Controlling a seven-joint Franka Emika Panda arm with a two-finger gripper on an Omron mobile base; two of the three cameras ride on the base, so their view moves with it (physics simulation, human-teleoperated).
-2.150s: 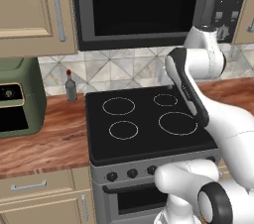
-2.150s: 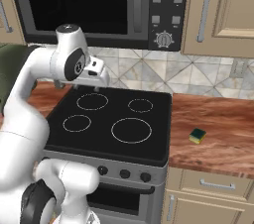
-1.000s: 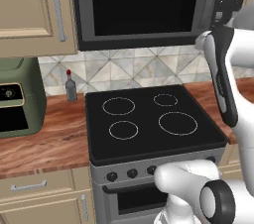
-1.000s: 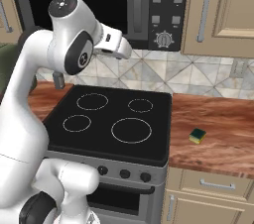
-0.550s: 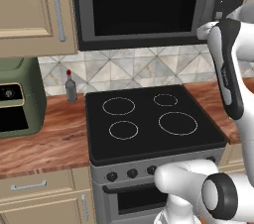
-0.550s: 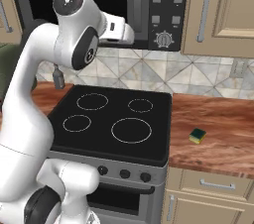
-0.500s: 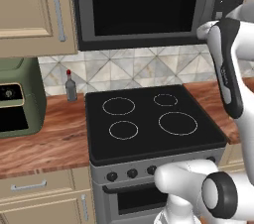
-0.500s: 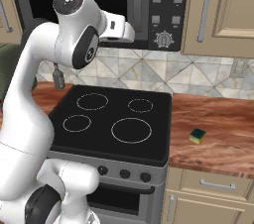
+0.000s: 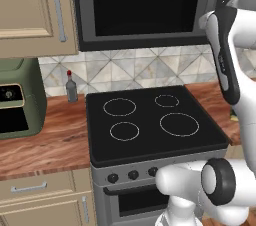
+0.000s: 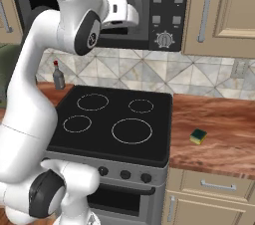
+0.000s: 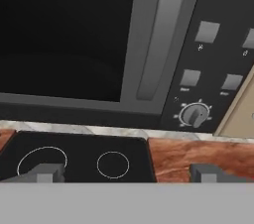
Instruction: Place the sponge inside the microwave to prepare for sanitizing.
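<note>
sponge [image 10: 198,136] on counter [image 10: 219,129] right of stove [image 10: 114,122], microwave [image 10: 149,5] above.

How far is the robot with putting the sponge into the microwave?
Nothing looks done yet. The sponge lies on the counter right of the stove. The open, empty gripper faces the shut microwave near its handle. Opening the door, fetching and placing the sponge remain.

Sponge [image 10: 198,136] lies on wood counter [image 10: 219,134] right of stove [image 10: 112,122]; arm up near closed microwave [image 10: 149,5].
</note>
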